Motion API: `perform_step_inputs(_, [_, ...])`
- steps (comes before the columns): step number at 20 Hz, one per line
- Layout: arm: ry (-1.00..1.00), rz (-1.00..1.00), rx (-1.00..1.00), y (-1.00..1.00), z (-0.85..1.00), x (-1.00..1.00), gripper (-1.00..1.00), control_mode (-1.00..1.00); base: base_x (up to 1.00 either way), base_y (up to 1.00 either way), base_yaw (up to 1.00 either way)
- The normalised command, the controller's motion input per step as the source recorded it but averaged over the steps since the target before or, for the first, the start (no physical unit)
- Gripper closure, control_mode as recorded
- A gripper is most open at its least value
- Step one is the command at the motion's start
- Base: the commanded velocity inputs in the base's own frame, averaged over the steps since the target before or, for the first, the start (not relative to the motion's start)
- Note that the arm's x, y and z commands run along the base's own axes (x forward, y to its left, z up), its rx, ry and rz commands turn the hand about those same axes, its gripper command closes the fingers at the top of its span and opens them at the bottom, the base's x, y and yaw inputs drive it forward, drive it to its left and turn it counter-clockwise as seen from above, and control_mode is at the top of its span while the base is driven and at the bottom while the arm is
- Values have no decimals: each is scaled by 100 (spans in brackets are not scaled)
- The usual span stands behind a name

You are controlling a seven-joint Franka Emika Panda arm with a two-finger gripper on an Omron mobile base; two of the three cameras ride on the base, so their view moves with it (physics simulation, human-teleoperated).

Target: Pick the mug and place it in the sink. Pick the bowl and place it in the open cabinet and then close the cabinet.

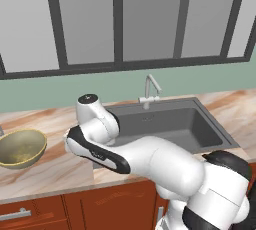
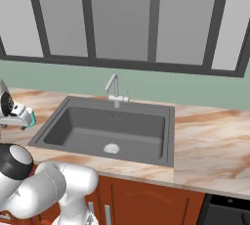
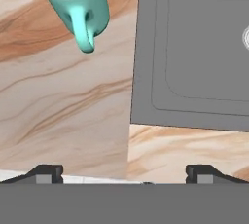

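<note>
The two dark fingertips [image 3: 48,173] of the gripper [image 3: 124,174] are being shown spread wide apart at the bottom of the hand view, with nothing held between them, so the pincer is released. Just beyond them the marble counter [image 3: 63,101] is being looked down on, beside the front left corner of the sink [image 3: 194,72]. The mug [image 3: 78,1] is being cut off by the top edge of the hand view: only its teal wall, part of its white inside and its small handle are being shown, standing on the counter to the left of the sink and apart from the fingers. In the right base view a small patch of teal is being glimpsed at the left edge, left of the sink [image 2: 112,131], beside the robot's hand, too little to be made out clearly. In the left base view the near left part of the sink [image 1: 170,124] is being hidden by the white arm. The bowl [image 1: 21,148] is being seen well to the left of the sink, tilted on the counter and clipped by the picture's edge. The round silver drain [image 2: 112,148] is lying in the basin, the curved faucet [image 2: 114,89] is standing behind the sink, and a green wall [image 2: 195,89] and dark-framed windows [image 2: 122,18] are rising behind it. Reddish-brown drawers [image 1: 30,214] are being shown below the counter, left of the sink.
</note>
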Motion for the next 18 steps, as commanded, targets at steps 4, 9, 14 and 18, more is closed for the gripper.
perform_step_inputs(4, [0, 0, 0, 15, -5, 32, -100, -100, 0, 0, 0])
perform_step_inputs(9, [0, 0, -1, 25, 0, 19, -100, -100, 0, 0, 0])
perform_step_inputs(14, [0, 0, 0, 8, -2, 13, -100, -100, 0, 0, 0])
perform_step_inputs(18, [0, 0, 0, 0, -8, 9, -100, -100, 0, 0, 0])
